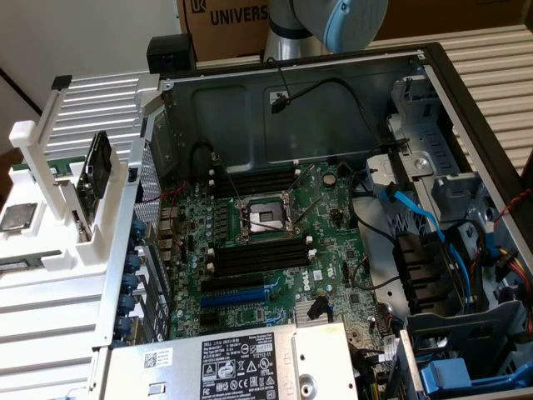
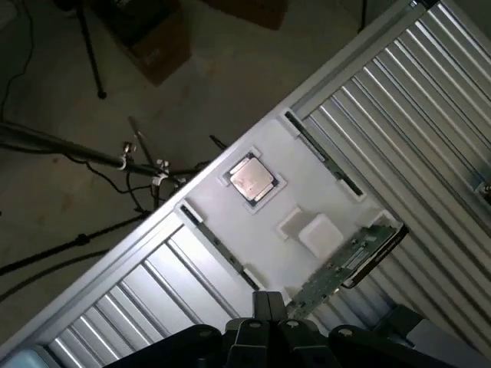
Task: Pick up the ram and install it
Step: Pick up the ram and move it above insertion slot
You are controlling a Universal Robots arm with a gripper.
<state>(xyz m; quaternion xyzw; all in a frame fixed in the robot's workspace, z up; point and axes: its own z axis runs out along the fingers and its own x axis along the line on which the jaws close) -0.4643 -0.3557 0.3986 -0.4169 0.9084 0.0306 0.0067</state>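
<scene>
Ram (image 2: 339, 268) in white holder (image 2: 307, 184), claw (image 2: 267, 307) well above

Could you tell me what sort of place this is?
Probably a robotics lab bench for computer assembly: an open computer case with its motherboard, the ram standing in a white fixture, and a cardboard box behind.

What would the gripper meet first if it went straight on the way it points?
Likely the ram, its nearest end well below the gripper in the white holder; depth is unclear, so maybe the holder itself.
</scene>
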